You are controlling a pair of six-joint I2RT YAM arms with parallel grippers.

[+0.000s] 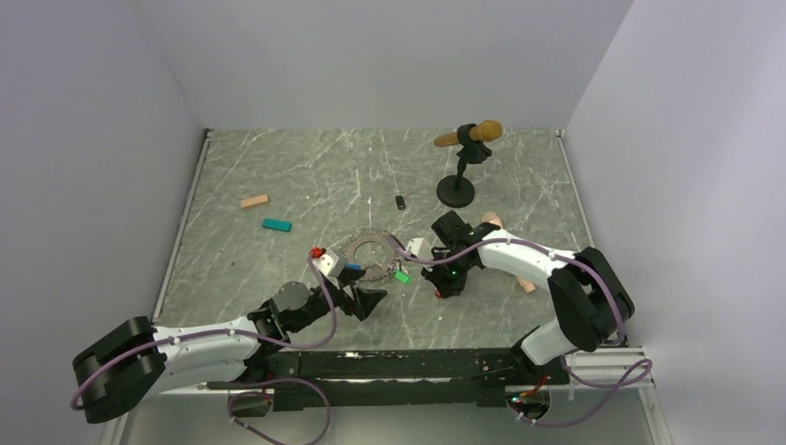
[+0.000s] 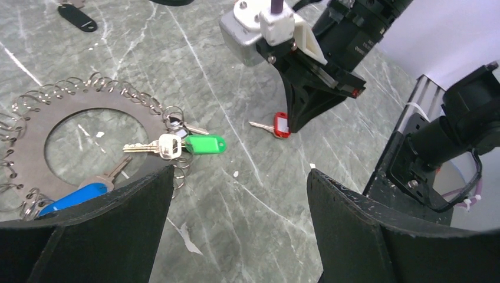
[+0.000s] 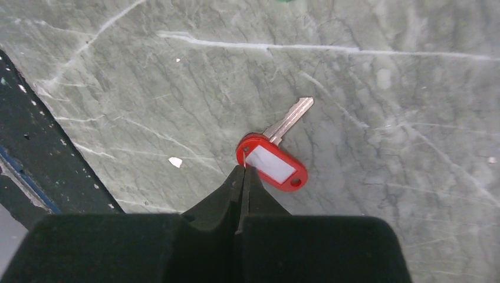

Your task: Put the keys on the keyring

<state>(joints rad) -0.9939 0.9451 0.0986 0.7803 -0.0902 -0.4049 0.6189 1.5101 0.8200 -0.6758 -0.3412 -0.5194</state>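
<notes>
The right gripper point(image 3: 243, 177) is pressing its two fingers fully together, tips down on the table point(image 3: 147, 76). Those tips are touching the near rim of the red-tagged key point(image 3: 272, 165). The key is lying flat just ahead of them, with its blade pointing away from the hand. Nothing is showing between the pads, so the pinch is probably catching the tag's edge at most, or missing it.

Off to this hand's left, the keyring point(image 2: 82, 103) is lying flat, with the green-tagged key point(image 2: 204, 144) and the blue-tagged key point(image 2: 73, 197) resting at its fringe of small rings, seemingly hooked on. The left gripper point(image 2: 240, 174) is hovering over that side of the ring with its fingers spread wide, holding nothing.

The step in hand looks like picking up the red key. The next move is likely calling for carrying it toward a free ring.
</notes>
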